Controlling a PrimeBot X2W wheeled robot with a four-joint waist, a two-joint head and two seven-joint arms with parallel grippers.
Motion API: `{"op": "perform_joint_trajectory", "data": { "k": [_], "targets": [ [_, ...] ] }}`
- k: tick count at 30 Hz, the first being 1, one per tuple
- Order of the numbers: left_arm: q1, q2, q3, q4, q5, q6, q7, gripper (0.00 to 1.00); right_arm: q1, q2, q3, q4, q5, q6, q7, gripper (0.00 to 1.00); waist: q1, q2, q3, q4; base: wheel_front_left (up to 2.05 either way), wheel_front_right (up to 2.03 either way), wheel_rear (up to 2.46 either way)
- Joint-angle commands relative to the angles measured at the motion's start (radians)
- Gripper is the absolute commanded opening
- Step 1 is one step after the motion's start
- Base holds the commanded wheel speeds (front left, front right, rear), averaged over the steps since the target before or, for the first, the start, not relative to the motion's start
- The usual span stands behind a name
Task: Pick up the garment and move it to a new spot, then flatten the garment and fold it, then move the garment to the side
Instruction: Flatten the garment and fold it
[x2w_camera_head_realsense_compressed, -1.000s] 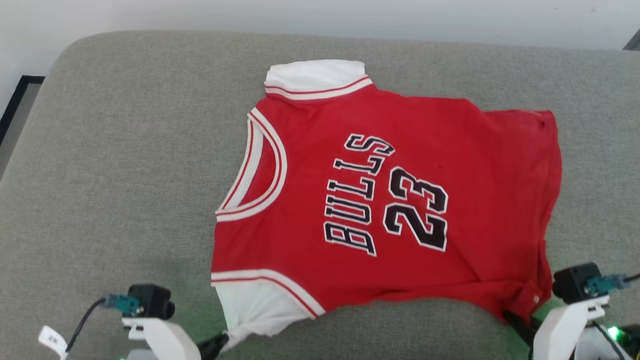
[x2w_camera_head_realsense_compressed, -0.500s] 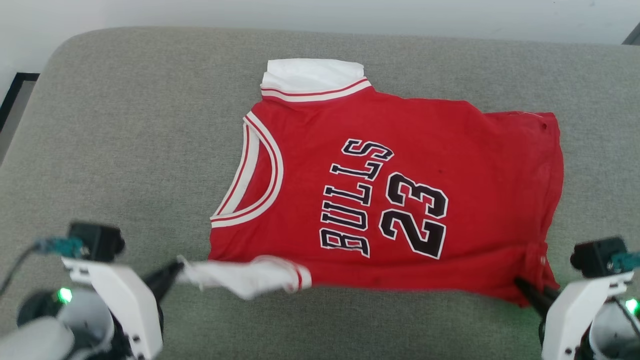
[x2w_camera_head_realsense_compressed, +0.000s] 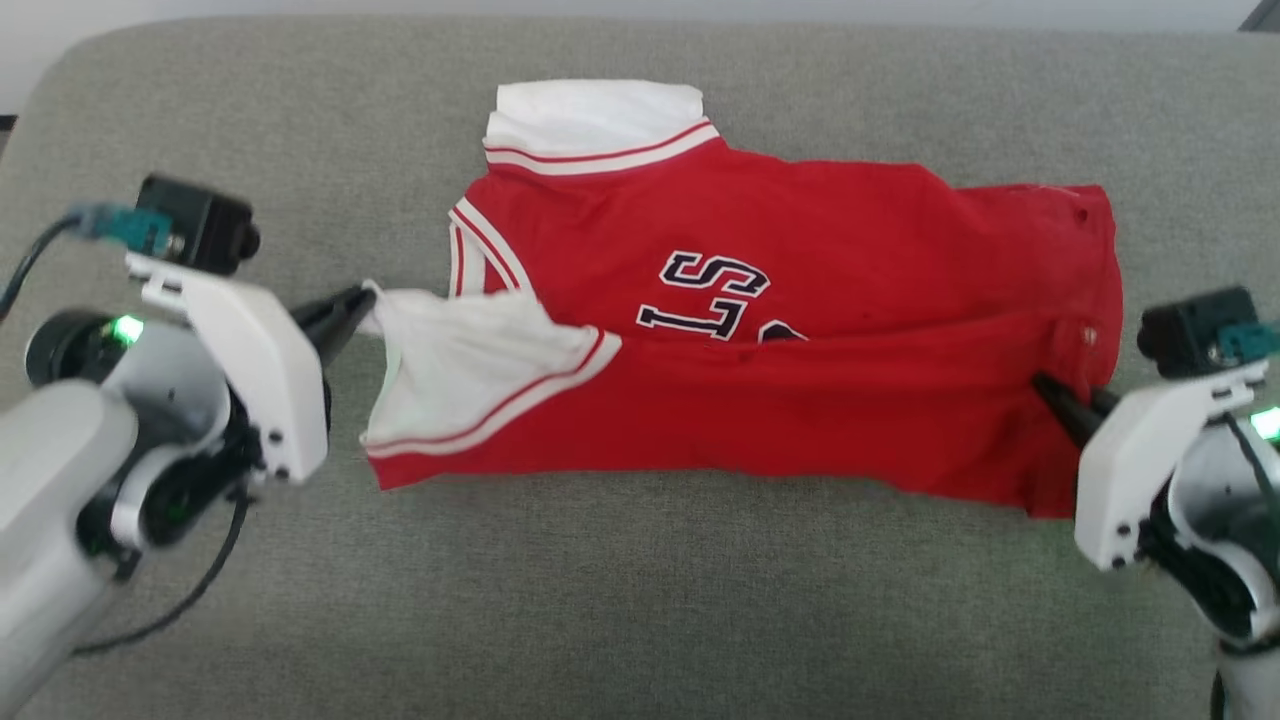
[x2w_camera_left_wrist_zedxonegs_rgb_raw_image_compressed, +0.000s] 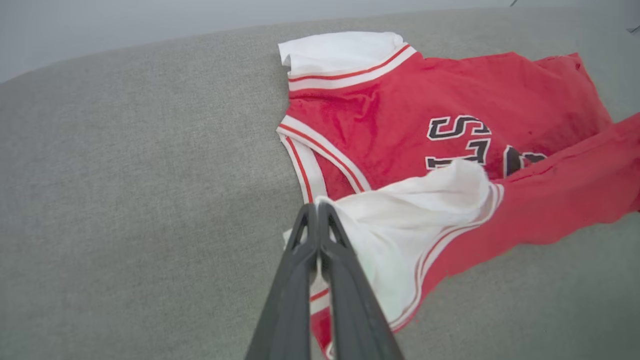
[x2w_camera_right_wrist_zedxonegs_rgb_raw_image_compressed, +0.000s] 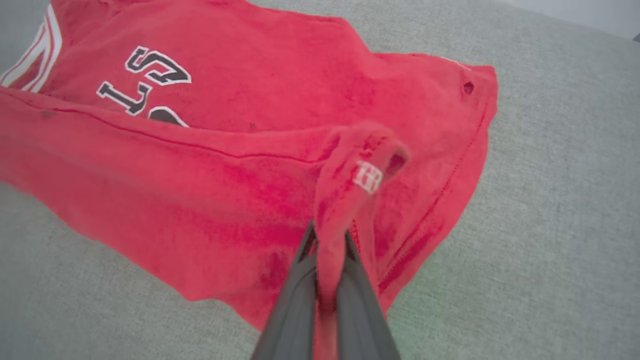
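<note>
Lying across the grey cushion (x2w_camera_head_realsense_compressed: 200, 560) in the head view, the red jersey (x2w_camera_head_realsense_compressed: 800, 420) has its near half lifted over the lettering, the left gripper (x2w_camera_head_realsense_compressed: 352, 308) at its white sleeve (x2w_camera_head_realsense_compressed: 460, 350) and the right gripper (x2w_camera_head_realsense_compressed: 1062, 402) at its right end. In the left wrist view, the jaws pinch the sleeve's edge. In the right wrist view, the jaws clamp the bunched hem (x2w_camera_right_wrist_zedxonegs_rgb_raw_image_compressed: 360, 165).

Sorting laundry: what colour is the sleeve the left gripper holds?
White sleeve, red-striped trim; left wrist view.

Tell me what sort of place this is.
Likely a living room or a mock-up of one: a grey fabric cushion like a sofa seat, a pale wall behind it, and a red shirt on it.
</note>
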Motion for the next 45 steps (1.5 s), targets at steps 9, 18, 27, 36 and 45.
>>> {"op": "perform_joint_trajectory", "data": {
  "k": [9,18,27,36,45],
  "targets": [
    [-0.153,-0.192,-0.039,0.371,0.005,-0.167,0.046,0.0,-0.184,-0.012,0.062,0.227,-0.017,0.0,-0.064,0.0,0.0,-0.0001,0.074,-0.017,0.0,0.0,0.0],
    [-0.207,-0.31,-0.079,0.638,0.003,-0.265,0.078,0.0,-0.265,0.017,0.11,0.401,-0.017,0.0,-0.079,0.0,0.0,-0.0001,0.099,-0.026,0.0,0.0,0.0],
    [-0.252,-0.32,-0.07,0.75,0.006,-0.3,0.06,1.0,-0.295,0.014,0.094,0.398,-0.006,0.0,-0.111,1.0,0.0,-0.0001,0.087,-0.034,0.0,0.0,0.0],
    [-0.175,-0.199,-0.049,0.559,-0.008,-0.209,0.058,1.0,-0.193,0.052,-0.016,0.198,-0.038,0.0,-0.215,1.0,0.0,-0.0001,0.06,-0.036,0.0,0.0,0.0],
    [0.025,-0.047,-0.041,0.178,-0.086,0.013,0.112,1.0,-0.052,0.184,-0.155,0.01,-0.109,0.0,-0.33,1.0,0.0,-0.0001,0.058,-0.061,0.0,0.0,0.0]
  ]
}}
